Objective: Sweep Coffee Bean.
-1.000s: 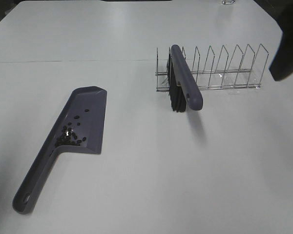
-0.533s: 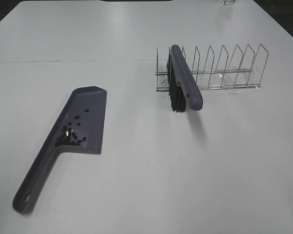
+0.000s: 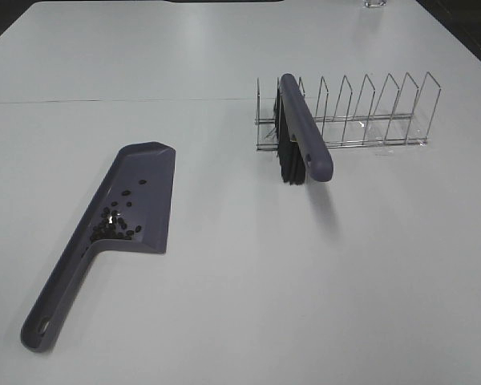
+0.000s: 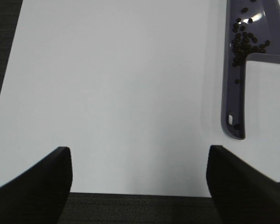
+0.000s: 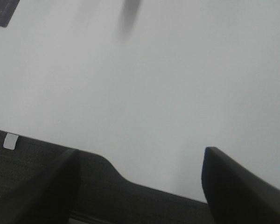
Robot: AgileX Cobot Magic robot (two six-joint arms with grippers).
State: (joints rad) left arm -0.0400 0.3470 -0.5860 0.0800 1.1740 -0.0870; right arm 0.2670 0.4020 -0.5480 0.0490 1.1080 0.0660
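On the white bench [image 3: 240, 305] we list, nearest first, a purple-grey dustpan [image 3: 104, 241] lying flat at the left, its long handle toward the near edge and its scoop pointing away. Inside the scoop we count the coffee beans [image 3: 114, 226], small dark ovals gathered mostly at the handle end, a few scattered further up the pan; we see none on the bare bench around it. Further back on the right we record a brush [image 3: 303, 136] with a purple-grey back and black bristles, standing on edge in the leftmost slots of a wire rack [image 3: 361, 116], its near end jutting out toward us. We note the left tool [image 4: 139, 179] hanging above the near bench edge beside the dustpan handle, its fingers spread apart and holding nothing. We note the right tool [image 5: 140, 179] likewise spread and empty, over a bare stretch of bench at its edge.
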